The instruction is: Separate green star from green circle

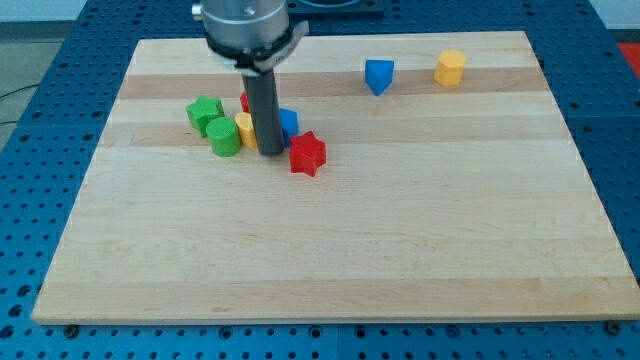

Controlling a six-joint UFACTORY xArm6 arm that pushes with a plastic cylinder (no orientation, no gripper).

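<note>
The green star [203,111] and the green circle [224,136] sit touching near the tabletop's [400,240] upper left, the star up and to the view's left of the circle. My tip [270,152] rests just to the view's right of the circle, beside a yellow block [245,129], a blue block [288,123] and a red star [308,153]. The rod has no fingers to spread or close; it carries nothing and, by my reckoning, must come round between the two green blocks.

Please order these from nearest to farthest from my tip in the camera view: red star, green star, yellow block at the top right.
Measured from my tip:
1. Red star, just to the view's right.
2. Green star, to the view's upper left.
3. Yellow block, far off at the view's top right.
</note>
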